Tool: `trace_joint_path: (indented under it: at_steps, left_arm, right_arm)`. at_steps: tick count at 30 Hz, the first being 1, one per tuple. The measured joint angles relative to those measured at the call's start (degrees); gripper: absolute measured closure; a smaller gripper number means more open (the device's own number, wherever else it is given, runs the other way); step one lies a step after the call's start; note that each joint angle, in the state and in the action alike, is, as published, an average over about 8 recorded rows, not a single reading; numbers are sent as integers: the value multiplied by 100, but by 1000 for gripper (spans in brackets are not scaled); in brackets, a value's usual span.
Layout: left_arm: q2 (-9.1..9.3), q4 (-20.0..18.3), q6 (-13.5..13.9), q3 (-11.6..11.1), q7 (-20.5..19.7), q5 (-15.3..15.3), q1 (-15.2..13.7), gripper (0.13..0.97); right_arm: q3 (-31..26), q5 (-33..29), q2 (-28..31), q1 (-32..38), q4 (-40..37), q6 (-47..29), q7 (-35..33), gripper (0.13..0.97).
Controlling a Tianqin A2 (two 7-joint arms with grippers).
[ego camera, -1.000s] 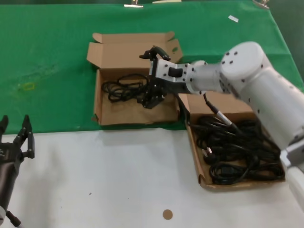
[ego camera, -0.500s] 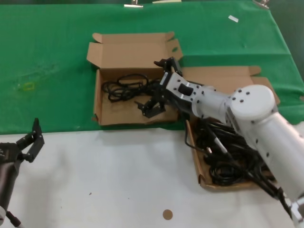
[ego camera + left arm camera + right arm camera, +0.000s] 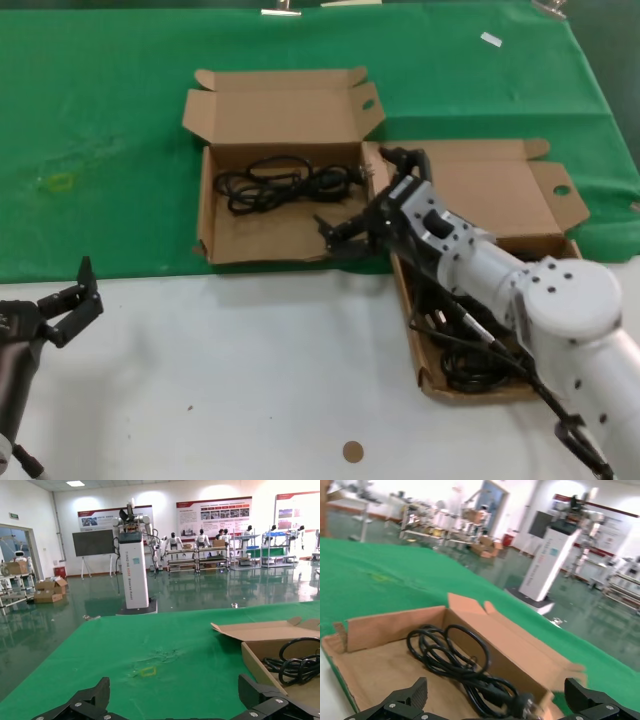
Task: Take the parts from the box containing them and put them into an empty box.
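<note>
The left box (image 3: 262, 240), with a low ragged front edge, holds one black cable bundle (image 3: 290, 183) along its back wall. The right box (image 3: 408, 310) holds several black cable bundles (image 3: 468, 366), mostly hidden under my right arm. My right gripper (image 3: 345, 234) is open and empty, low over the left box's front right corner, apart from the bundle. In the right wrist view the bundle (image 3: 465, 667) lies in the box (image 3: 385, 627) ahead of the open gripper (image 3: 500, 705). My left gripper (image 3: 68, 305) is open and empty at the near left; it also shows in the left wrist view (image 3: 175, 700).
The left box sits on a green cloth (image 3: 100, 130) and the right box mostly on the white table front, with their lids (image 3: 280, 105) folded back. The white table front (image 3: 250, 380) has a small brown disc (image 3: 352, 451). The left wrist view shows the left box's corner (image 3: 260, 665) and its cable (image 3: 300, 660).
My right gripper opened a little wider over the left box and drew back toward the right box. The left gripper shifted slightly right.
</note>
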Motion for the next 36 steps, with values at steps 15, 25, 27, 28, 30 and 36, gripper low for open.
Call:
trace_joint_path:
  at_steps: [15, 25, 27, 28, 30, 36]
  left_arm:
    - [0, 0, 0, 0, 0, -1, 0, 142]
    - [0, 0, 0, 0, 3, -1, 0, 132]
    - [0, 0, 0, 0, 3, -1, 0, 132]
    - [0, 0, 0, 0, 3, -1, 0, 132]
    - [0, 0, 0, 0, 3, -1, 0, 132]
    - [0, 0, 0, 0, 1, -1, 0, 132]
  right_arm:
    - [609, 562, 272, -1591, 1604, 906, 615, 129]
    - [1012, 935, 452, -2648, 2668, 1505, 1021, 129]
    - [1091, 1007, 487, -2853, 2875, 1622, 1100, 129]
    - [1124, 1038, 501, -2939, 2961, 1671, 1134, 129]
    - [1175, 1085, 524, -3074, 3099, 1750, 1188, 129]
    - [1222, 1129, 545, -3197, 3223, 1823, 1237, 129]
